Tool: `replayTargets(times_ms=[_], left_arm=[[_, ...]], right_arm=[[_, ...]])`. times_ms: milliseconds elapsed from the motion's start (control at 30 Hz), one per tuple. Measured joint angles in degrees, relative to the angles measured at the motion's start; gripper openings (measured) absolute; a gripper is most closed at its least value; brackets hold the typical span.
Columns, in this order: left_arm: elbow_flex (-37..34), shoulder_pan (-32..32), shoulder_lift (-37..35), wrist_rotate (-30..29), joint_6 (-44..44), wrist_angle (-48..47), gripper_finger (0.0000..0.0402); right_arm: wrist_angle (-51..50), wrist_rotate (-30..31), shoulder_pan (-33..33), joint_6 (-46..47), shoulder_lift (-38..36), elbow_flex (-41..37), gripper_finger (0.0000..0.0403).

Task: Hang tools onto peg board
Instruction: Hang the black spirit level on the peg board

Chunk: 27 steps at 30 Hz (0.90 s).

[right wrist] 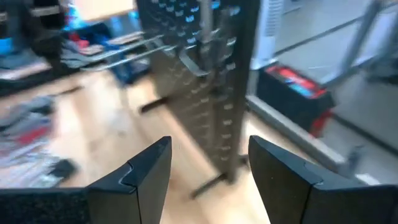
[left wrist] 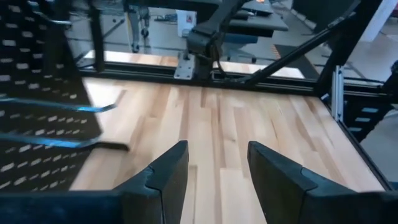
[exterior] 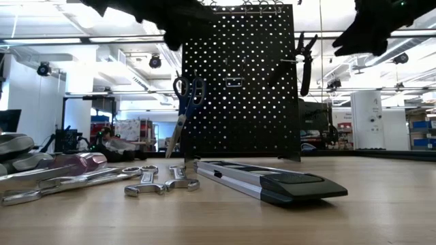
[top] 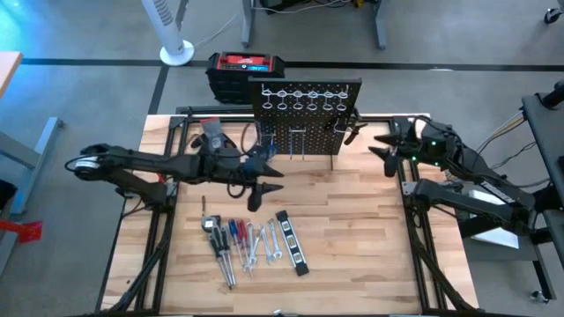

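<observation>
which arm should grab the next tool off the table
Left. Its gripper hangs open in front of the peg board, just above the tools lying on the table's left half. The right gripper, also open, sits off the board's right edge, farther from that row.

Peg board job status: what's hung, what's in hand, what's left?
Hung: scissors on the peg board at its left edge, pliers at its right. In hand: nothing; left gripper and right gripper are open and empty. Left: screwdrivers, wrenches and level bar on the table.
</observation>
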Motion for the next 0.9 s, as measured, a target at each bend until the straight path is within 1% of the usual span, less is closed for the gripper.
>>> replayTargets(times_ms=[100, 200, 267, 400, 467, 533, 567, 700, 800, 900], left_arm=[[-0.4, -0.4, -4.2, -2.0, 0.2, -5.3, 0.0155], [-3.2, -1.7, -8.8, -6.4, -0.9, -8.4, 0.0155], [-6.7, -2.9, -12.2, -9.3, -3.4, -8.4, 0.0155], [-14.4, -5.9, -19.2, -16.2, -12.5, -7.7, 0.0155], [-17.8, -7.8, -22.2, -19.7, -16.4, -7.5, 0.0155], [-20.8, -9.8, -24.2, -21.7, -19.9, -7.6, 0.0155], [-22.1, -10.7, -24.8, -22.6, -21.6, -7.7, 0.0155], [-26.1, -12.4, -25.3, -23.0, -28.1, -8.0, 0.0155], [-28.1, -13.3, -24.0, -23.0, -31.4, -8.0, 0.0155], [-29.2, -14.1, -22.3, -22.9, -33.4, -8.0, 0.0155]], right_arm=[[0.0, -1.3, 1.3, 3.1, 0.3, -3.7, 0.0203], [3.5, -1.8, 3.2, 6.7, 0.2, -9.1, 0.0204], [10.1, -2.7, 5.1, 9.8, 0.2, -13.3, 0.0204], [26.2, -6.5, 9.2, 15.8, 0.4, -20.1, 0.0205], [31.5, -6.6, 11.2, 18.3, 1.0, -22.1, 0.0206], [34.8, -6.4, 13.3, 20.0, 2.0, -23.5, 0.0206], [35.9, -6.2, 14.2, 20.8, 2.8, -24.0, 0.0206], [40.9, -3.3, 18.5, 24.2, 6.2, -24.8, 0.0206], [46.8, -3.1, 22.0, 27.3, 10.0, -25.0, 0.0206], [49.8, -0.4, 26.6, 29.4, 14.3, -24.3, 0.0206]])
